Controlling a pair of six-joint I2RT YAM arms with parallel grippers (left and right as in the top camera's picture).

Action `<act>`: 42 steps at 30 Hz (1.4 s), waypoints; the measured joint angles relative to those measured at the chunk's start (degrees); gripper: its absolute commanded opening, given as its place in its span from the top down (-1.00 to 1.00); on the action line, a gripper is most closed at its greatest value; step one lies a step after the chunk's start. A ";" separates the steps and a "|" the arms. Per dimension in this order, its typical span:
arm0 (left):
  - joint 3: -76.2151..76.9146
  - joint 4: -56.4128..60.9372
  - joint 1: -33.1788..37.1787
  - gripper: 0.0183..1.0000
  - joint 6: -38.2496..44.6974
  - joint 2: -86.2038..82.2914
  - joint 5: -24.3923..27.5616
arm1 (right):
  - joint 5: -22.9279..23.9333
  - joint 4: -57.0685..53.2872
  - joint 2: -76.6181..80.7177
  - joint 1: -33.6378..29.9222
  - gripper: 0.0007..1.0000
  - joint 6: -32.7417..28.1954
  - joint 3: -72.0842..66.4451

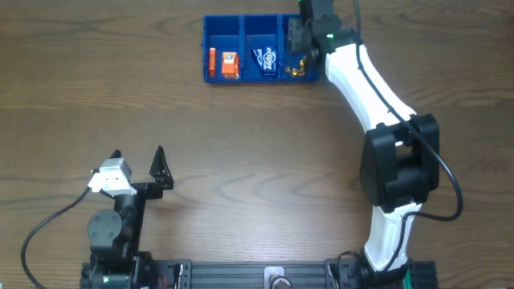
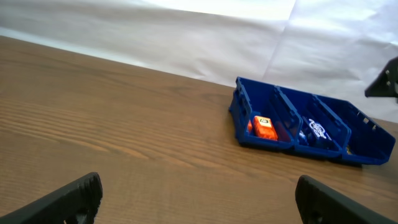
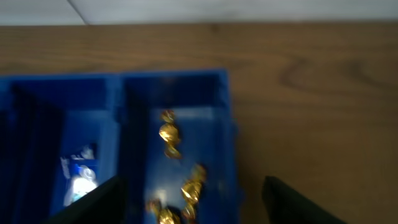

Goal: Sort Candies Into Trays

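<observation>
A blue tray [image 1: 209, 32] with three compartments stands at the far middle of the table. Its left compartment holds orange candies [image 1: 230, 65], the middle one blue-wrapped candies [image 1: 267, 58], the right one gold-wrapped candies [image 1: 296, 71]. My right gripper [image 1: 307, 36] hangs above the right compartment, open and empty; in the right wrist view the gold candies [image 3: 169, 135] lie below between its fingers. My left gripper [image 1: 138, 159] rests open near the table's front left, far from the tray [image 2: 367, 152], with nothing in it.
Bare wooden table surrounds the tray. A white backdrop [image 2: 186, 37] runs along the table's far edge. The arm bases and a black rail [image 1: 265, 273] sit along the near edge.
</observation>
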 measured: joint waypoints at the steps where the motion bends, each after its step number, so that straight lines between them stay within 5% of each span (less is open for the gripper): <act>1: 0.00 0.02 0.00 -1.00 0.00 0.00 0.00 | -0.04 -0.94 -0.46 -0.57 -0.66 0.00 0.00; 8: 0.00 0.00 0.00 -1.00 0.00 0.04 0.00 | -1.20 -2.64 -28.33 -11.15 -0.91 -3.08 -6.69; 21: 0.00 0.00 0.00 -1.00 -0.02 0.00 0.00 | -5.29 8.96 -88.46 -15.08 -1.00 -7.19 -62.14; 42: 0.00 0.00 0.00 -1.00 0.00 0.00 0.00 | -15.85 22.25 -117.35 -16.57 -1.00 -12.66 -89.59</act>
